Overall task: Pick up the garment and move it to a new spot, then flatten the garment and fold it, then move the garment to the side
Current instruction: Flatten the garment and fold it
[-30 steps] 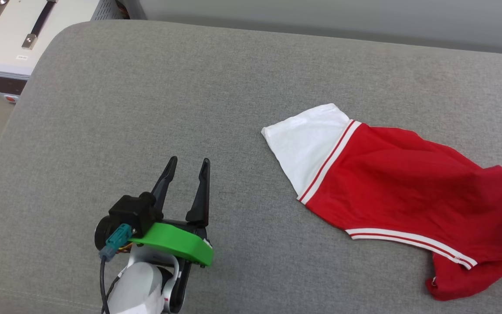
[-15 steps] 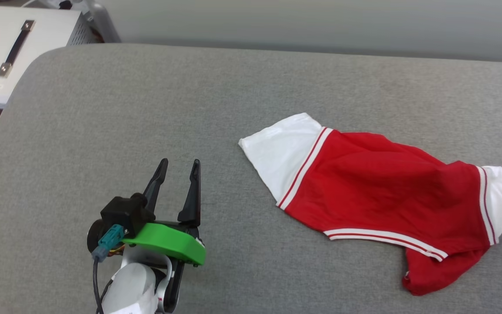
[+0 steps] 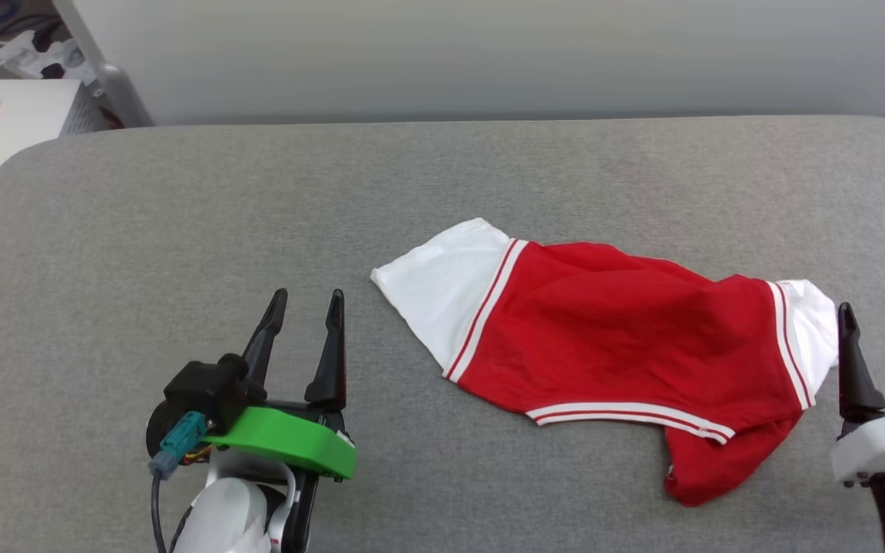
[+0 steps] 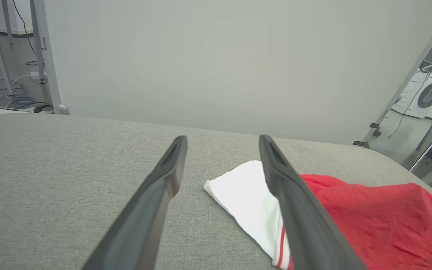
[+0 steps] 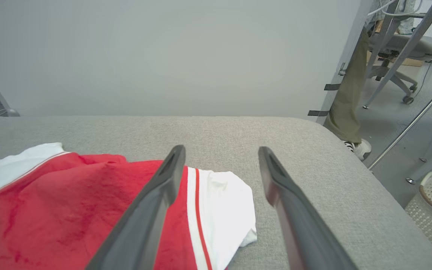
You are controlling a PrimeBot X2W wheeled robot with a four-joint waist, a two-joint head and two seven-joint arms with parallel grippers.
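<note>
The left gripper [image 3: 308,295] holds its two long dark fingers wide apart with nothing between them. It hangs over the bare grey fabric cushion [image 3: 181,200], near the front edge and left of the middle, fingers pointing to the far edge. The right gripper [image 3: 877,309] also stands wide and empty, near the front right corner of the cushion. Its inner finger is just beside the white sleeve at the right end of the soft bright-red fabric top with white short sleeves and striped red-and-white trim [image 3: 627,330]; whether it touches the cloth I cannot tell. This top lies loose on the cushion, right of the middle, stretched from left to right. Its other white sleeve points toward the left gripper but is well apart from it. One red part seems bunched toward the front edge. Beyond the far left corner stands a white box with a dark strap handle [image 3: 20,130]. In the right wrist view a person's leg in olive trousers [image 5: 347,93] stands on the floor past the right edge
</note>
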